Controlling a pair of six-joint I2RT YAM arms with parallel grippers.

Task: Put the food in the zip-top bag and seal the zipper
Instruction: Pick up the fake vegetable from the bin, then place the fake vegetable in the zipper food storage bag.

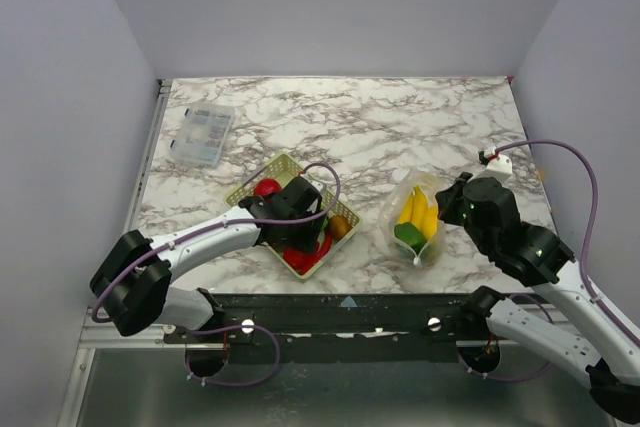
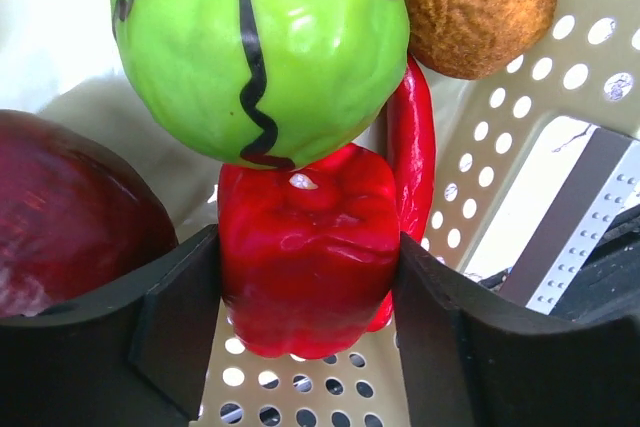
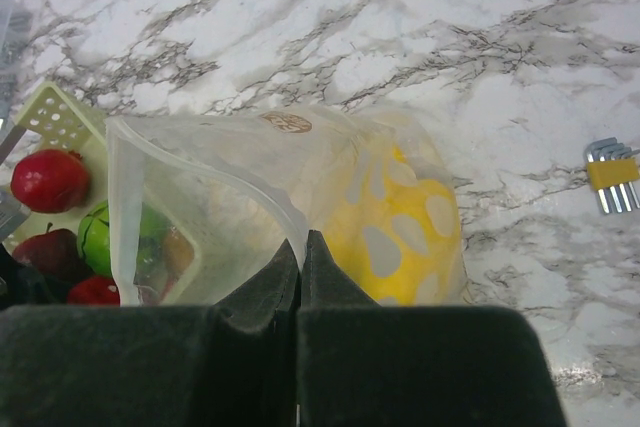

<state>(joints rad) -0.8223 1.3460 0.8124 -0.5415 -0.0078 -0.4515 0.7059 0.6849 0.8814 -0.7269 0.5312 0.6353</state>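
Top view, left to right: compartment box (image 1: 203, 135) sat upper left, nothing near it. Basket (image 1: 255, 179) was left of centre with the remaining food (image 1: 300, 257) in it, and the left gripper (image 1: 295, 209) was down inside it.

Left wrist view: fingers (image 2: 170, 317) sat against both flanks of the red pepper (image 2: 305, 237). I read that as a grip, with the pepper not yet lifted off the basket. Its long axis ran up-down in that frame, along the fingers, so the jaws closed across its narrow width. It was crowded:
- striped green fruit (image 2: 260, 47) touching its top
- red chili (image 2: 415, 147) against its right side
- dark red fruit (image 2: 60, 217) by the left finger
- brown fruit (image 2: 475, 2) upper right

Bag (image 1: 420, 215) stood right of centre, just beside the basket, with bananas (image 1: 420, 205) and a green pepper (image 1: 408, 235) already inside. Right gripper (image 1: 452, 209) was at its right edge, pinched shut on the rim film. In the right wrist view the zipper (image 3: 220, 172) was unsealed and the mouth gaped toward frame left — toward the basket. Hex keys (image 3: 612, 172) lay far right.

Key relation: the bag lay right of the left gripper with its mouth facing that way. Left arm was nearer the food — right arm was only holding. Likely risk: the green fruit rolling when the pepper comes up.
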